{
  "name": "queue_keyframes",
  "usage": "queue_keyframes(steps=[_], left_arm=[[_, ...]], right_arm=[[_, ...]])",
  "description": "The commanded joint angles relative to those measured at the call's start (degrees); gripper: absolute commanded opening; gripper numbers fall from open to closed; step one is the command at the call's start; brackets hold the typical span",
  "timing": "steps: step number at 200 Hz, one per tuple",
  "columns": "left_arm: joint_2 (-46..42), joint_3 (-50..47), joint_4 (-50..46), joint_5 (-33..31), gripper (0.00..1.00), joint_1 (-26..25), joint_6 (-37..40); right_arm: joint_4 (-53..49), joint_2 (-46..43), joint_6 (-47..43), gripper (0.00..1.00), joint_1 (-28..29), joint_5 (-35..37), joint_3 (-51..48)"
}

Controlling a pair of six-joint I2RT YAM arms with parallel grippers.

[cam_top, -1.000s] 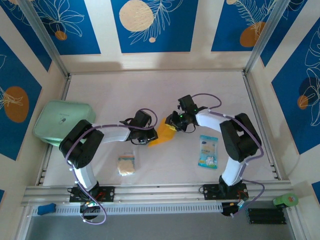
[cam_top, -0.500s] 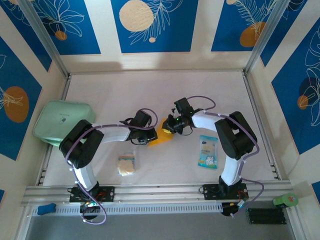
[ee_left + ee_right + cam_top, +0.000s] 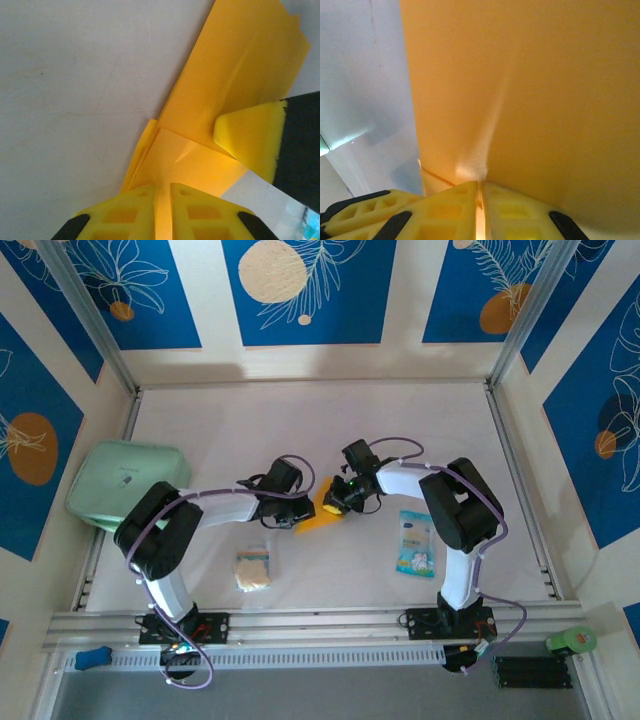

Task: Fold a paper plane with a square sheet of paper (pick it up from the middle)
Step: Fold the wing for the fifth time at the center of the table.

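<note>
The left end effector (image 3: 161,200) is clamped on a folded corner of the orange square sheet of paper (image 3: 235,70), which spreads ahead of it over the white counter (image 3: 75,75). The right end effector (image 3: 480,200) is pinched tight on the sheet from the opposite side. For a clean crease, both pinches should hold firm and move together, never tugging apart. Since a second ago the right end effector has moved nearer the left one and closed, covering more paper.
</note>
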Motion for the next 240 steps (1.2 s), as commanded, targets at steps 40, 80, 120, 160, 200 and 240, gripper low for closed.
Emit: queue_keyframes(steps=[40, 80, 120, 160, 200, 240], left_arm=[[3.33, 0.52, -3.48, -2.09, 0.13, -0.38, -1.71], [4.06, -0.21, -3.56, -1.97, 0.11, -0.39, -3.97], [4.09, -0.78, -3.04, -1.48, 0.11, -0.37, -4.88], [4.28, -0.76, -2.97, -1.13, 0.12, -0.3, -4.75], [4.46, -0.59, -3.1, -0.96, 0.12, -0.28, -4.57], [4.28, -0.5, -3.46, -0.99, 0.12, -0.32, -4.36]], right_arm=[[-1.46, -2.01, -0.29, 0.14, -0.11, -0.15, 1.46], [0.04, -10.38, 2.15, 0.29, -1.79, 1.68, -3.37], [2.76, -15.99, 10.11, 0.36, -3.44, 3.83, -13.65], [4.62, -16.76, 13.98, 0.38, -2.87, 4.13, -16.74], [6.1, -13.3, 15.36, 0.37, -1.64, 3.19, -15.38], [8.26, -11.19, 16.06, 0.34, -1.13, 2.2, -14.89]])
